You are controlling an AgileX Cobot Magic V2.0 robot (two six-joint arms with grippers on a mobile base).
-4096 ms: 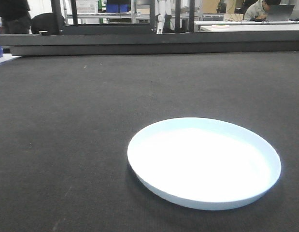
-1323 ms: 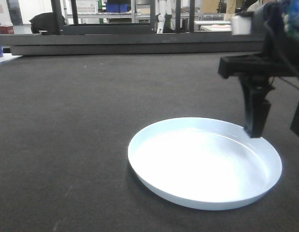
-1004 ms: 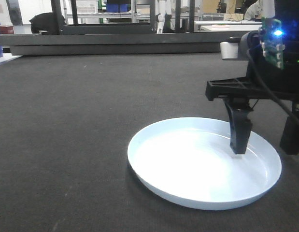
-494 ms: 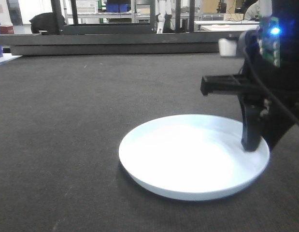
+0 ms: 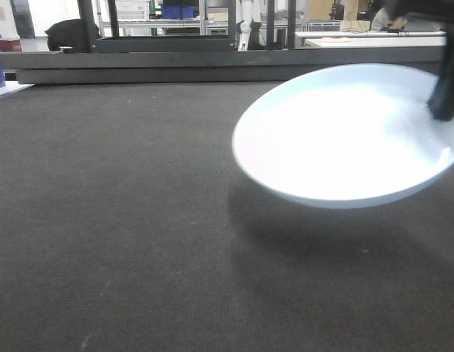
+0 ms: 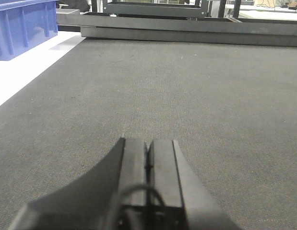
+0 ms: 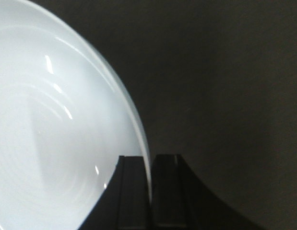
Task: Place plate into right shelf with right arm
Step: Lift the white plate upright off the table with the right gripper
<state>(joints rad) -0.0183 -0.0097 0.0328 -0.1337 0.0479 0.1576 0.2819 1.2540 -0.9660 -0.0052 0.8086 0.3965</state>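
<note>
- In the front view, the round, white, glossy plate (image 5: pixel 344 136) hangs tilted in the air over the dark grey mat (image 5: pixel 109 220), with the black right gripper (image 5: pixel 445 99) at its right rim.
- In the left wrist view, the black left gripper (image 6: pixel 149 143) has its fingers pressed together above the mat.
- In the right wrist view, the right gripper pinches the plate rim between its two fingers.

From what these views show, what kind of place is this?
Probably a robotics lab or workshop: metal shelving holding blue bins stands at the back, a blue plastic crate sits beside the dark matted worktop, and white desks lie beyond.
</note>
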